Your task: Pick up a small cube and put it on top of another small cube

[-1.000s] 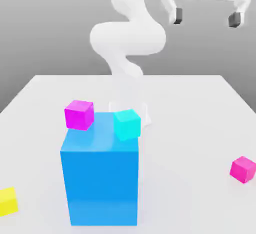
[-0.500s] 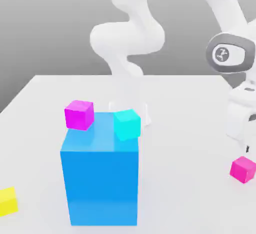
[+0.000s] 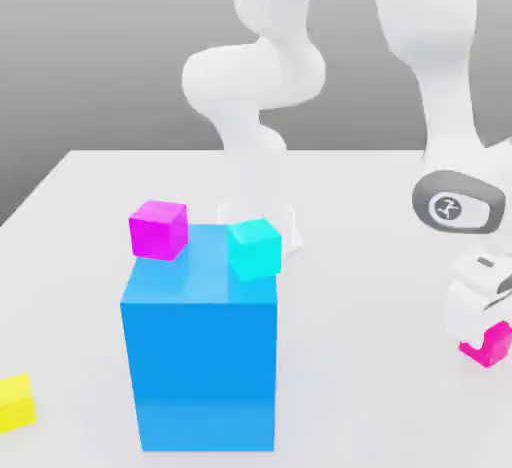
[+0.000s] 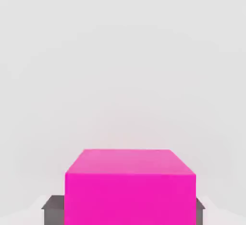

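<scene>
**Magenta cube gripped at the table's edge, lift to be done next**

The gripper [image 3: 484,341] was seen low over the table [image 3: 360,256], near the exterior view's right border, with its fingers [image 4: 48,208] closed on the small magenta cube [image 3: 490,346]. In the hand view this cube [image 4: 130,188] sat squarely between the dark pads, so the grasp looked centred.

For the step in hand, a straight upward lift would be advised before any sideways travel, so that the cube is not dragged on the surface or turned in the pads.

A second magenta cube [image 3: 158,229] and a small cyan cube [image 3: 253,248] were seen at the top of the big blue block [image 3: 200,356], well apart from the gripper. A small yellow cube [image 3: 16,402] lay near the exterior view's left border. Between the gripper and the block the table was bare, giving open room, but the block stood tall, so enough height should be gained first.
</scene>
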Action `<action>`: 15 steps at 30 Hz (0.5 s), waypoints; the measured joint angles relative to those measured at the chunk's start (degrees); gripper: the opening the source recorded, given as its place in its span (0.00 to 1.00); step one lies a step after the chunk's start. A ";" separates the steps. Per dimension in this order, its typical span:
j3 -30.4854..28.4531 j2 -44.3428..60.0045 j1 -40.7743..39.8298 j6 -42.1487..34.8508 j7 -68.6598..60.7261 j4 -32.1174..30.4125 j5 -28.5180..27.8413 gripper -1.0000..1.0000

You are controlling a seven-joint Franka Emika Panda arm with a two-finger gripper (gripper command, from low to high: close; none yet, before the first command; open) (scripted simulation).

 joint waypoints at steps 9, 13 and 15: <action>2.53 -17.38 -10.68 -15.61 -10.94 -1.22 12.74 0.00; -1.18 -25.61 -18.09 -24.68 -14.88 0.04 16.25 0.00; -3.23 -29.77 -19.87 -29.21 -17.03 0.66 18.26 0.00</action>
